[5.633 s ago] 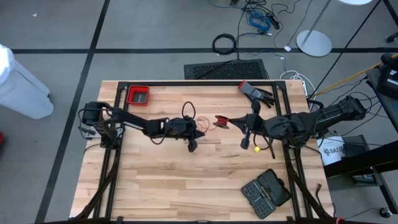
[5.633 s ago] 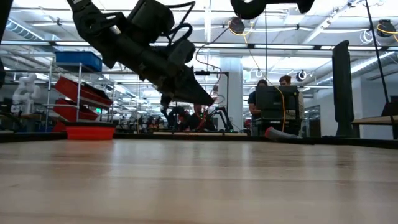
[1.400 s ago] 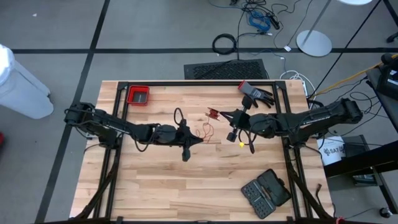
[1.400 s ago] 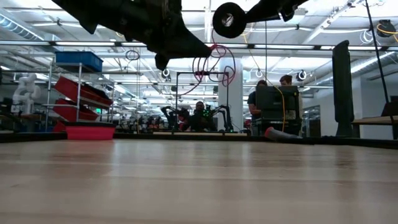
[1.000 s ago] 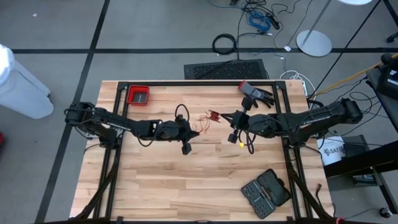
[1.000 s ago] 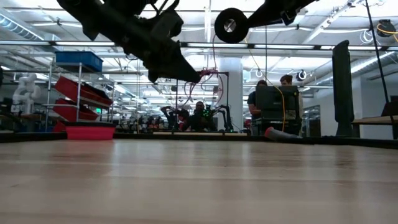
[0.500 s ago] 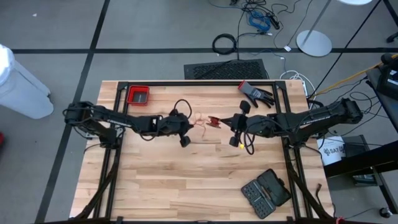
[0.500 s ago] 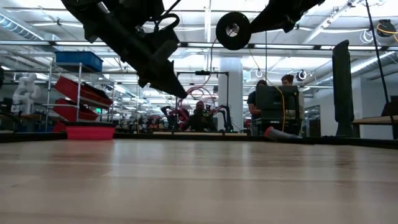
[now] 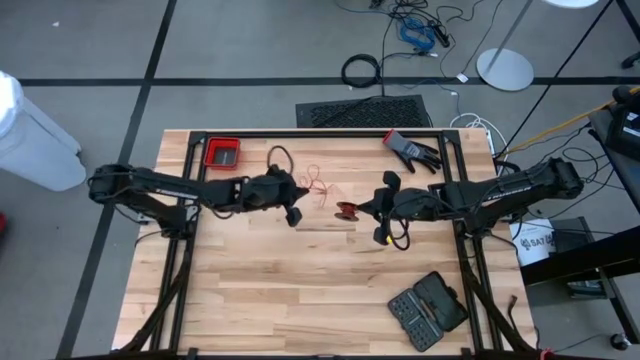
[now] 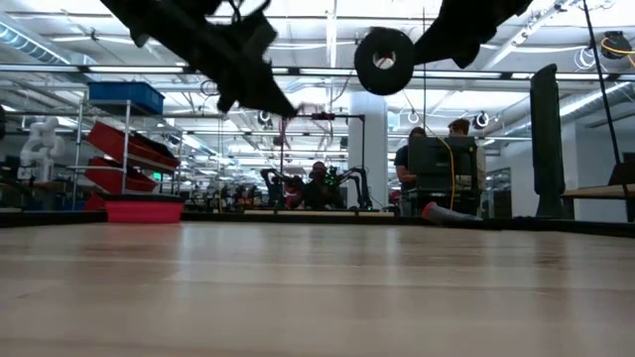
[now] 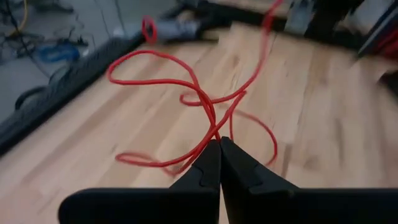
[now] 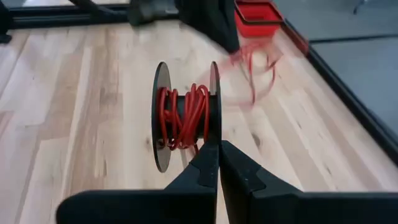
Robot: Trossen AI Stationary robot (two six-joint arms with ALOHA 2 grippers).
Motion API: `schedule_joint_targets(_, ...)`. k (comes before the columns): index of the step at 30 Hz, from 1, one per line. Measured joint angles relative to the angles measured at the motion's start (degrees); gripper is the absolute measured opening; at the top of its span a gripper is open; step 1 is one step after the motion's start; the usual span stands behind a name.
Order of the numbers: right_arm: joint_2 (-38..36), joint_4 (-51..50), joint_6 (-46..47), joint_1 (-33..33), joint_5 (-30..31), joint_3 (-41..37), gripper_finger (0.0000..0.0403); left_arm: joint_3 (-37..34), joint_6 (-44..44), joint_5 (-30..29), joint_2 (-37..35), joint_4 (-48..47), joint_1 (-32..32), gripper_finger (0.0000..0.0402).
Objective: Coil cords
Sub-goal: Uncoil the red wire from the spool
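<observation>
Winding in progress. My right gripper (image 12: 219,148) is clamped on the rim of the spool (image 12: 186,116), held above mid-table, part of the red cord (image 11: 199,102) already wrapped round its core. My left gripper (image 11: 220,144) pinches the loose, looping end of the cord in the air nearer the table's far edge. Next move, as I judge it — lay another turn between the flanges, keeping the cord taut. The red tray (image 9: 222,153) at the far left corner: contents not discernible.

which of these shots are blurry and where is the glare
Right wrist view: the thin red cord beyond the black spool smears with motion blur. Left wrist view: the far table edge is soft. Low view: bright ceiling lights silhouette the arms. High view: sharp, evenly lit.
</observation>
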Motion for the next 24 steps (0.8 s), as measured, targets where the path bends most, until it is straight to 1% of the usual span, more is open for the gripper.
schedule_joint_targets(7,0.42,-1.34,2.9,0.0,0.49,0.0,0.0,0.0,0.99,0.04,-7.77,1.36,-1.87,0.0004)
schedule_joint_targets(11,1.77,-1.53,4.23,0.0,3.36,0.0,0.0,0.0,1.66,1.22,-9.69,5.27,-3.88,0.0004)
schedule_joint_targets(15,3.47,-1.68,4.4,0.0,7.18,0.0,0.0,0.0,2.49,4.39,-9.98,10.76,-5.64,0.0004)
schedule_joint_targets(19,4.46,-2.13,4.15,0.0,11.85,0.0,0.0,0.0,2.54,8.4,-9.98,14.09,-6.64,0.0004)
schedule_joint_targets(24,4.61,-2.34,2.36,-0.01,19.35,0.0,0.0,0.0,2.53,17.19,-9.98,15.03,-7.06,0.0004)
